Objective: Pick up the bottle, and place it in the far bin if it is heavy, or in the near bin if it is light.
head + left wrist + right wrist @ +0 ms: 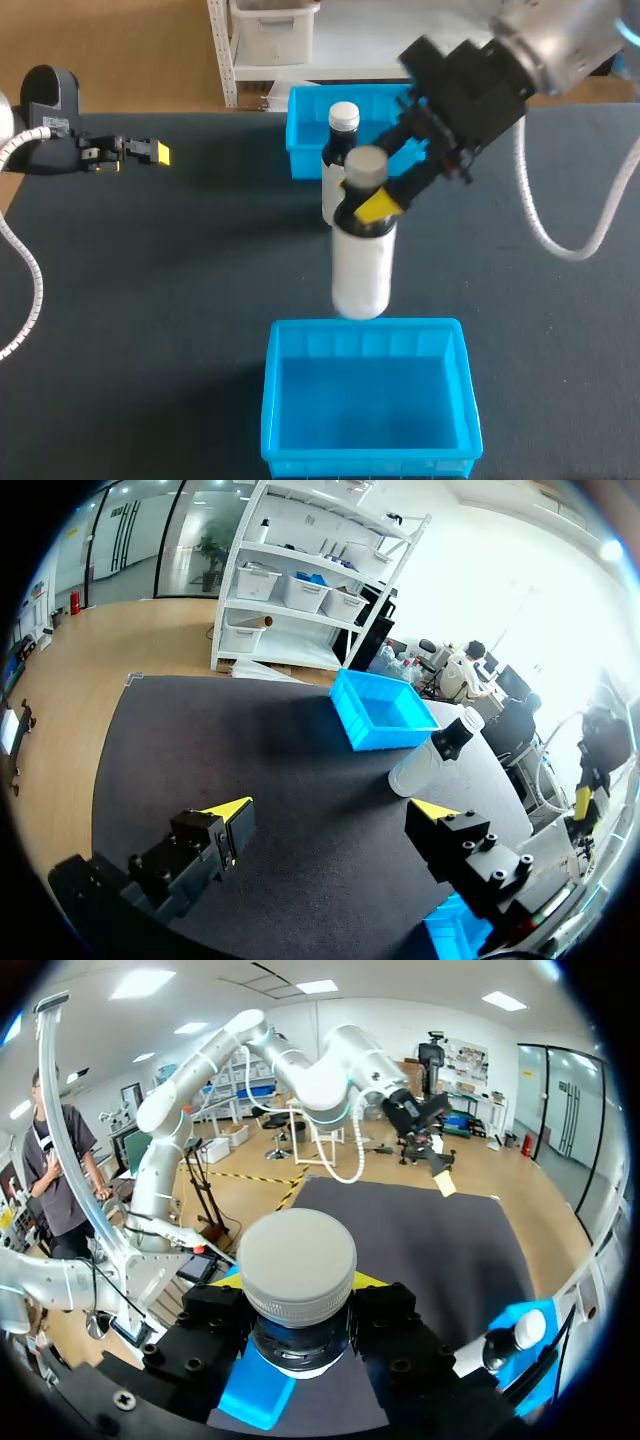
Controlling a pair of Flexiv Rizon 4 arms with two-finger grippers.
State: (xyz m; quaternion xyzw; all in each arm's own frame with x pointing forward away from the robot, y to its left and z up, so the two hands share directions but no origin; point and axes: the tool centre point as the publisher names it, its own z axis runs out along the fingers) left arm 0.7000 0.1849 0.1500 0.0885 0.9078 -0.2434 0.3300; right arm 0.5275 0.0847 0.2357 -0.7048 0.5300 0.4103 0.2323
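**Figure.** Weighing stage of the sort, with the grey-capped white bottle (362, 265) in the air.

The right gripper (366, 205) is clamped on the bottle at the neck, just under the cap, with one finger on each side. In the right wrist view the cap of the bottle (297, 1260) fills the space between the fingers of the right gripper (298, 1322).

The long axis of the bottle is held upright, so that the body hangs straight down beneath the fingers and clear of the table.

The relation on which the placement turns is as follows.
- **Near bin:** The near bin (300, 345) lies below the gripper and slightly to the robot's side of it. Its far rim is seen just under the bottle's base.
- **Far bin:** The far bin (303, 140) lies beyond the gripper, away from the robot.
- **Second bottle:** A black-necked second bottle (340, 125) stands on the table between the gripper and the far bin, just behind the held one.

A short lowering toward the robot would be judged enough for the near bin. For the far bin, a carry over or around the second bottle would be needed. Which applies cannot be read from the views, since weight is not shown.

The left gripper (148, 152) is well apart to the side, with its fingers spread and nothing between them (335, 815). The right arm is therefore the nearer one.
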